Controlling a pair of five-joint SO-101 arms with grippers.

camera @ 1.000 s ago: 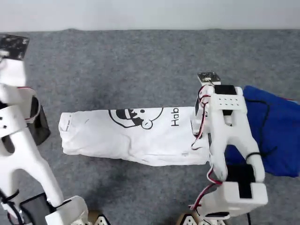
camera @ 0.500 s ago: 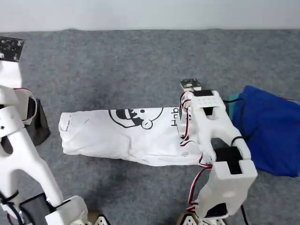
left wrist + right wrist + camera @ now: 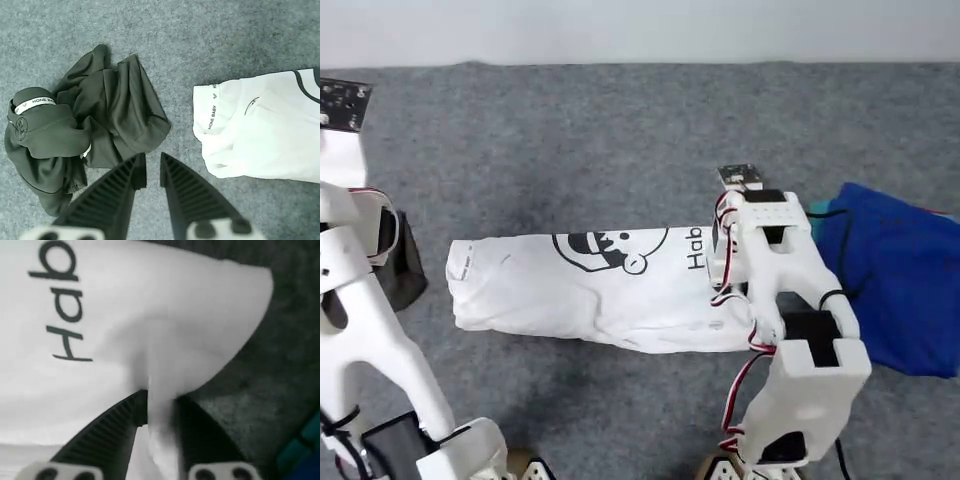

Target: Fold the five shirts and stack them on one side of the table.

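Movement first, in the high view: a second ago the right arm (image 3: 780, 270) stood more over the blue shirt (image 3: 900, 290). Then it came across to the right end of the white shirt (image 3: 600, 290), and now it is drawn back a little toward the blue shirt. I judge that this end is taken and the fold toward the collar end can begin. The white shirt lies as a long strip on the table (image 3: 620, 130) and has not shifted. The left arm (image 3: 360, 300) stays beside its collar end

Left wrist view: the left gripper (image 3: 148, 175) hangs over the table between the dark shirt (image 3: 100, 115) and the collar end of the white shirt. Its jaws leave only a narrow gap and hold nothing

Right wrist view: the right gripper (image 3: 157, 407) pinches a ridge of cloth at the white shirt's corner, just beside the black letters (image 3: 62, 310), with the jaws pressed on it from both sides
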